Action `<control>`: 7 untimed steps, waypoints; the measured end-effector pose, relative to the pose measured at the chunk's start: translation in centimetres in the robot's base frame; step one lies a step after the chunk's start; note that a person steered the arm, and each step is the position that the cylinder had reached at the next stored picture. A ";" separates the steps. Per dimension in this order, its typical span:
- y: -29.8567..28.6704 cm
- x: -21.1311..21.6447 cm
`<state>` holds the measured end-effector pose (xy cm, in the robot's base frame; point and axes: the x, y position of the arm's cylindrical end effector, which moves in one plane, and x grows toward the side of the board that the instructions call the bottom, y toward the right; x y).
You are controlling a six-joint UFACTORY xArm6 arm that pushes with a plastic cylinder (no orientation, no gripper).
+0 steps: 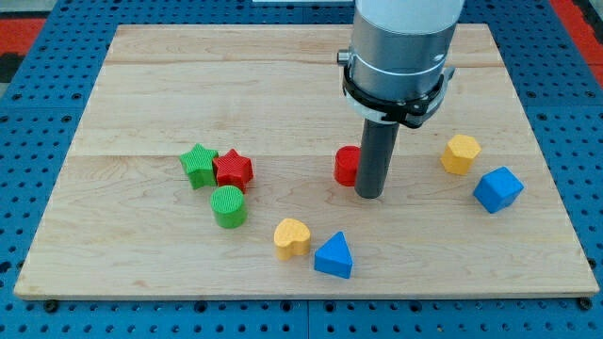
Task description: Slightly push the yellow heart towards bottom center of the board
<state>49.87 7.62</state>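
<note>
Over on the view's left of the wooden board [141, 75], the green star [199, 165] sits pressed against the red star [234, 170], and the green cylinder [228, 207] stands just below the pair. Moving along, there's the yellow heart [291, 237], low on the board a little left of centre, close beside the blue triangle [334, 256] to its right but not quite touching it. Up in the middle, a red block [347, 166], shape hard to call, is half hidden by the rod. My tip [369, 195] is down on the board right against that red block's right side, well above the heart; it is a bare rod with nothing clamped. Far right: the yellow hexagon [460, 153], then the blue cube [497, 189] just below it.
</note>
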 end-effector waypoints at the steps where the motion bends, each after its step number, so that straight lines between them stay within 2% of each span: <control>1: 1.0 -3.3; 2: -0.9 -4.2; 3: -7.3 -2.2; 4: -9.7 -2.2; 7: -7.3 0.7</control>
<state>50.60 0.36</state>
